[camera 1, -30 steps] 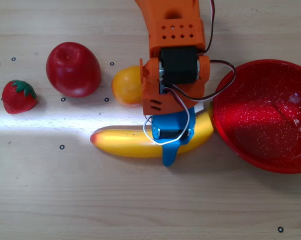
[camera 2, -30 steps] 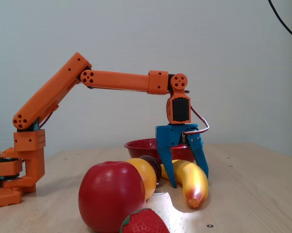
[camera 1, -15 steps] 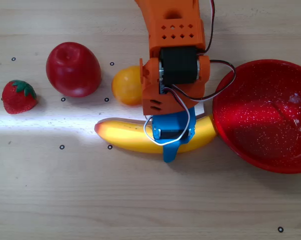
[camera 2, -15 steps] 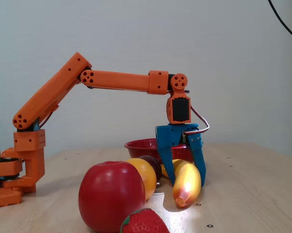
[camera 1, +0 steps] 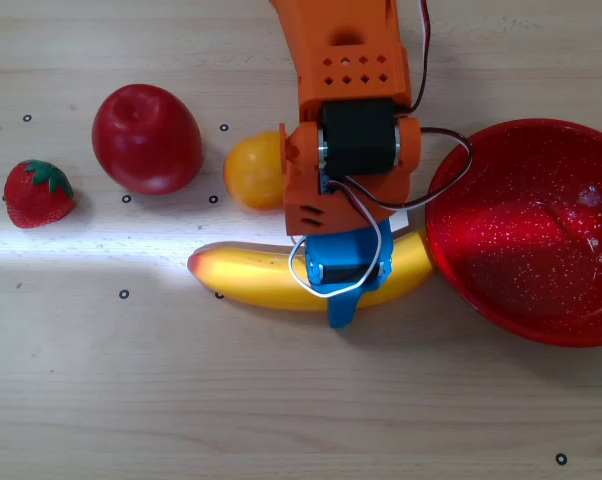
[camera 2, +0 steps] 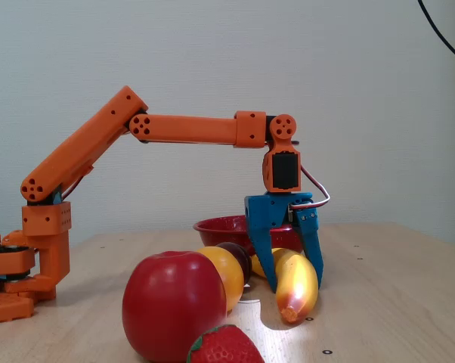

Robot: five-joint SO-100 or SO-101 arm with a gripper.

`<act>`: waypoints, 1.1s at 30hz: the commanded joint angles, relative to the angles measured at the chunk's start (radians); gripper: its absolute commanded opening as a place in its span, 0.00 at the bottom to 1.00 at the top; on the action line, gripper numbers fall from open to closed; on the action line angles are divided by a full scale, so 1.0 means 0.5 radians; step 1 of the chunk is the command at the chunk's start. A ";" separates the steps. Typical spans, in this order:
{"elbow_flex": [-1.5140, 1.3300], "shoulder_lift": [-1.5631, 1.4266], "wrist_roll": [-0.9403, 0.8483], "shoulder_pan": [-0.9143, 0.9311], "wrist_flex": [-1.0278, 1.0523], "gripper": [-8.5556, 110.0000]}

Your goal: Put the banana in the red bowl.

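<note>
In the overhead view, the banana (camera 1: 256,279) lies across the wooden table (camera 1: 281,400), its reddish tip pointing left and its other end just beside the rim of the red bowl (camera 1: 531,235). The blue gripper (camera 1: 343,282) sits over the banana's right half, one finger (camera 1: 341,308) showing on its near side. An orange fruit (camera 1: 253,171), a red apple (camera 1: 146,138) and a strawberry (camera 1: 38,193) line up to the left. In the fixed view, the orange arm (camera 2: 182,130) reaches out and points the gripper (camera 2: 291,281) straight down, its two fingers pinching the banana (camera 2: 296,287) between them; the banana's tip looks slightly raised above the tabletop. The red bowl (camera 2: 224,231) stands behind the gripper.
</note>
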State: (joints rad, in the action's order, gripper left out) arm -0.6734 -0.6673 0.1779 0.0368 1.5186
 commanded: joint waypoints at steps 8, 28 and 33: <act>0.399 -0.150 0.169 -0.178 0.178 0.07; 0.512 -0.485 0.144 -0.279 0.132 0.07; 0.509 -0.675 0.052 -0.245 0.144 0.07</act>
State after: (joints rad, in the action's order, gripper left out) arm -0.5170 -0.7777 0.2516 -0.0936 1.6076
